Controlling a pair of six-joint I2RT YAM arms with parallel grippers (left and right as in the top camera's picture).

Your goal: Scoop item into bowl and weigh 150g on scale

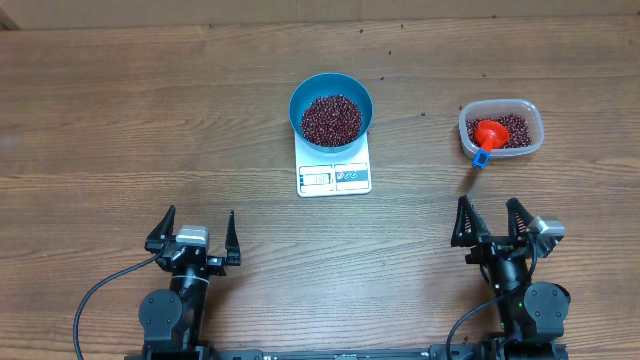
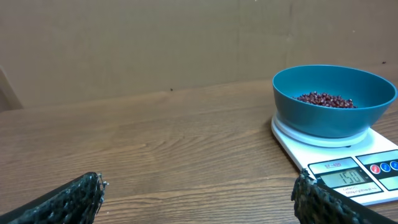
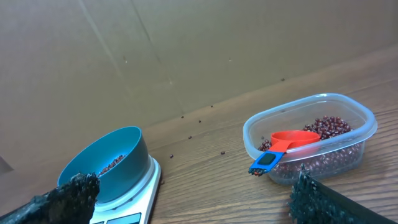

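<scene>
Blue bowl point(image 1: 296, 105) of beans point(image 1: 331, 118) on scale point(image 1: 334, 177).
Left pincer point(image 1: 199, 222), right pincer point(image 1: 488, 215) wide, empty; I see scale's long axis pointing away from them, display point(image 1: 316, 179) nearest.

A deep blue bowl point(image 2: 336, 121) sits upright on the flat white scale point(image 1: 334, 176) mid-counter point(image 1: 120, 120), covering its far half. Maroon beans point(image 1: 332, 118) form a low heap inside. The scale's display point(image 1: 316, 179) faces near. More beans lie in a clear tub point(image 1: 536, 112), right.
</scene>
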